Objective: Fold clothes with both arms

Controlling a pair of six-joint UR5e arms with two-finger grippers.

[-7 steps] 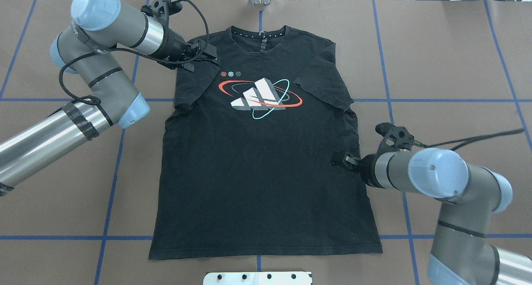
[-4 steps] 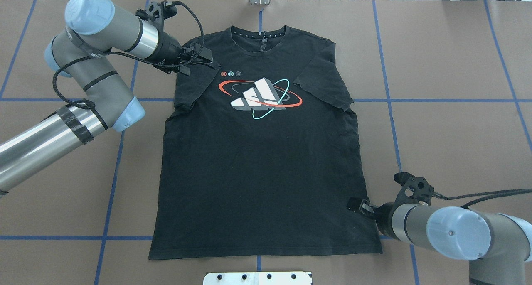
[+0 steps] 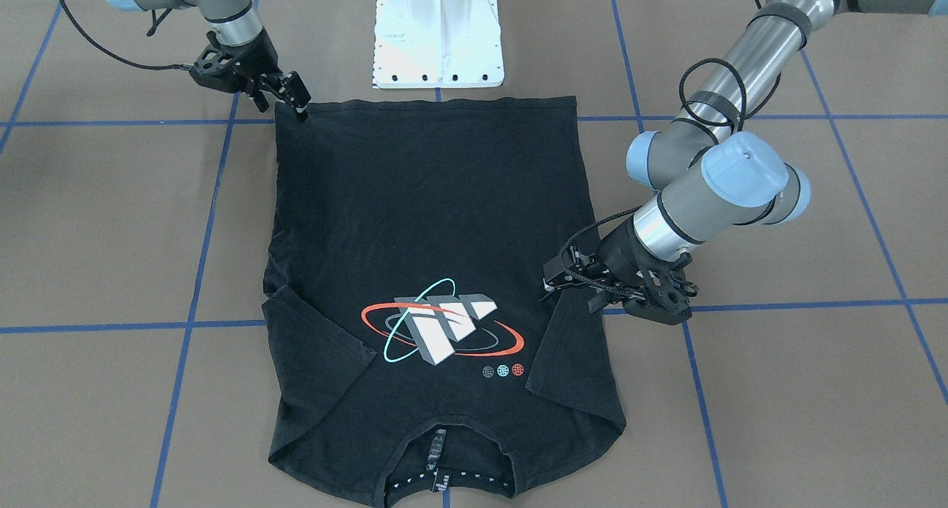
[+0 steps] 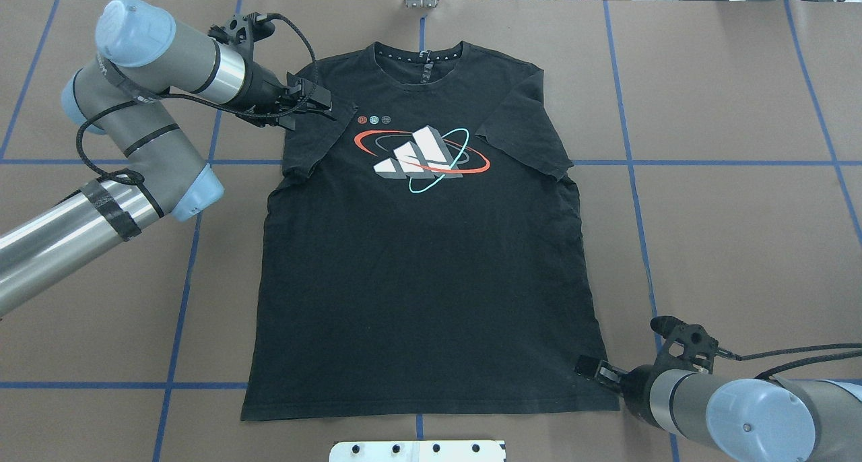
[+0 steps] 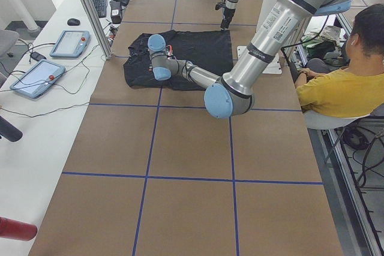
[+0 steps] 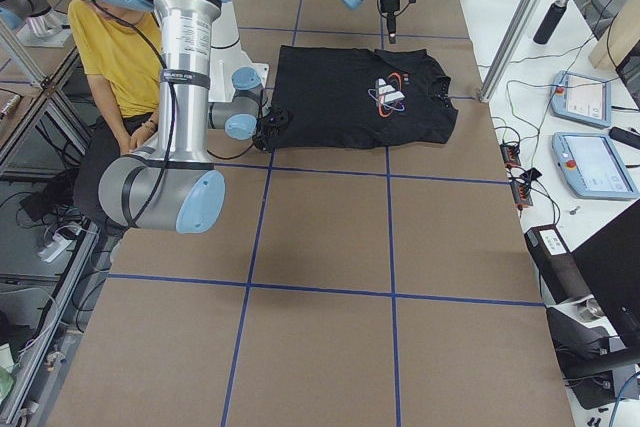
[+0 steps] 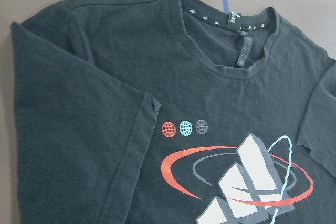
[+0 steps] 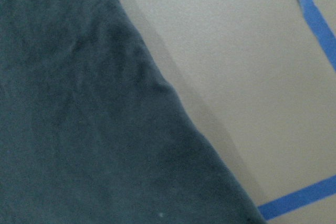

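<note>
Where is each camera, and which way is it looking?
Front: across the table, facing the robot's base; left arm on picture's right, right arm on left.
Overhead: behind the robot, looking down on the T-shirt; both arms.
Left side: table's end; left arm near, person seated.
Right side: opposite end; right arm near.
Left wrist: collar, print; no arm.
Right wrist: shirt edge, blue tape; no arm.
All share the T-shirt.

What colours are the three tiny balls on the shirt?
Red, teal and grey globes, clearest in the left wrist view.

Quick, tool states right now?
Left tool: open, over the shirt's sleeve, holding nothing.
Right tool: open, at the shirt's bottom corner, holding nothing.
</note>
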